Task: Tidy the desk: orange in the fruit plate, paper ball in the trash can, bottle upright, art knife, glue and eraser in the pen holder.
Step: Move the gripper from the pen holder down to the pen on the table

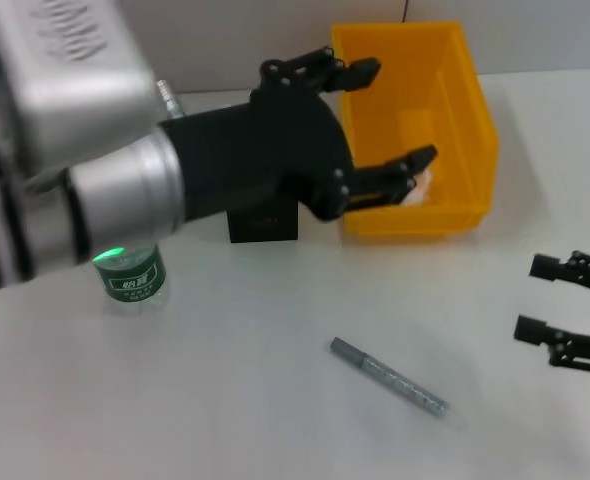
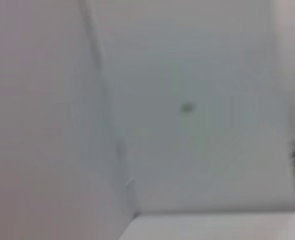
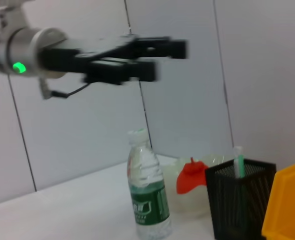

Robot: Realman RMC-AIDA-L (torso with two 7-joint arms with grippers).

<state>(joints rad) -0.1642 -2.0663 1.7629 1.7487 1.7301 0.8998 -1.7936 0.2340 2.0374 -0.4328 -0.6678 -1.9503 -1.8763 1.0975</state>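
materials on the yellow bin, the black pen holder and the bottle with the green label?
Yellow bin: looks like moulded plastic, smooth with a slight sheen, uniform colour.
Black pen holder: looks like metal wire mesh, matte; light shows through the grid walls.
Bottle with green label: clear thin plastic, glossy, ribbed body, standing upright with a pale cap; label looks like printed film.

Mostly hidden behind the raised left arm: the black mesh pen holder and the top of the clear green-labelled plastic bottle. Cut by the edge: the yellow plastic bin. Blurred throughout: left wrist view.
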